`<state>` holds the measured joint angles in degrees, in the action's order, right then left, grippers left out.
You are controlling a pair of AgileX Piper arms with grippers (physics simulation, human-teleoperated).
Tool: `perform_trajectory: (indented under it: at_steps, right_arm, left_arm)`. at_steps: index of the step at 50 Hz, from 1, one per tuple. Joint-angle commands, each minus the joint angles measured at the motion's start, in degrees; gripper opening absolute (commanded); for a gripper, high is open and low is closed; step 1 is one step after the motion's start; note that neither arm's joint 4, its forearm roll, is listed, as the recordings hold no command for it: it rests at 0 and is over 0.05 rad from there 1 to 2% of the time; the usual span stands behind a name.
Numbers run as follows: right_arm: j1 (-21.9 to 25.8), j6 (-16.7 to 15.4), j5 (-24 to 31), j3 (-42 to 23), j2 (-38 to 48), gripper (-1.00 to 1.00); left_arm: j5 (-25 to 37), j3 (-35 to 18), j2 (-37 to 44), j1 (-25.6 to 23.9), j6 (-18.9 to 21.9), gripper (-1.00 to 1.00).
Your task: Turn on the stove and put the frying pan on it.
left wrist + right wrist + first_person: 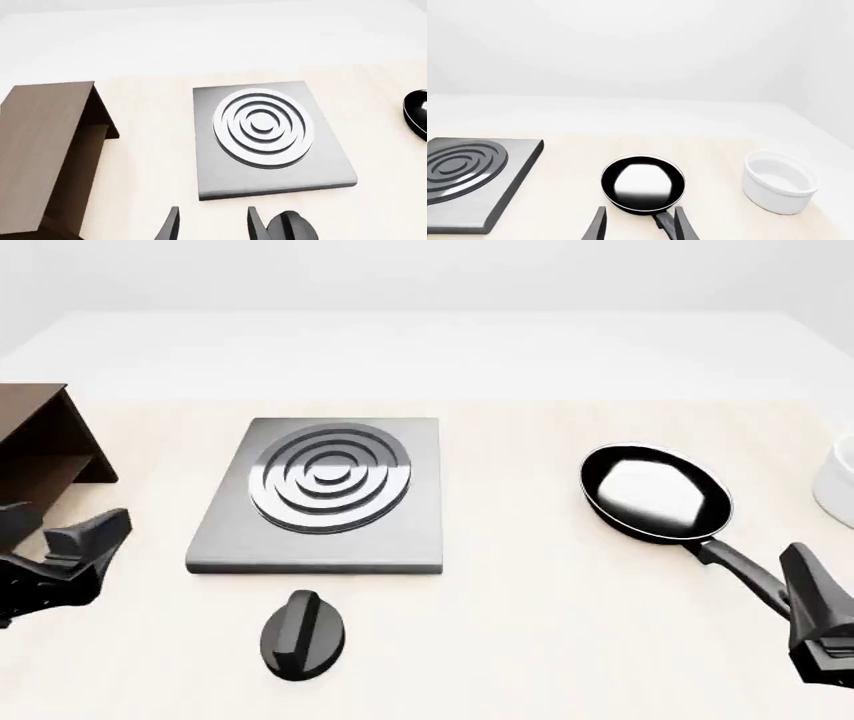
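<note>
The stove (320, 495) is a flat grey plate with burner rings left of the table's middle. Its black oval knob (304, 633) lies apart, in front of the plate. The black frying pan (657, 490) sits on the table to the right, its handle (727, 562) pointing at my right gripper (817, 612). That gripper is open. In the right wrist view, the handle (662, 220) lies between its fingertips (640, 227), in front of the pan (642, 183). My left gripper (60, 542) is open and empty, left of the stove (267, 135), with the knob (290, 227) beside one finger (255, 225).
A brown wooden shelf (40, 445) stands at the far left, close to the left gripper. A white cup (838, 480) stands at the right edge, right of the pan; it also shows in the right wrist view (777, 182).
</note>
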<state>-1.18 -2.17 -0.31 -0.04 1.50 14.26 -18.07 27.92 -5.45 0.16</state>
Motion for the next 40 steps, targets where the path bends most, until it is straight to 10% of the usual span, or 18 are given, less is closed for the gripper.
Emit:
perform_trajectory:
  at_steps: [1,40]
  right_arm:
    - [-0.21,-0.56,0.56,0.02,-0.07,1.0]
    - [-0.9,-1.68,-0.32,0.03,1.2,1.0]
  left_arm:
    - [1.96,-0.91,10.67,-4.71,-1.56,1.0]
    - [-24.99,12.04,34.79,-13.57,-8.42,1.0]
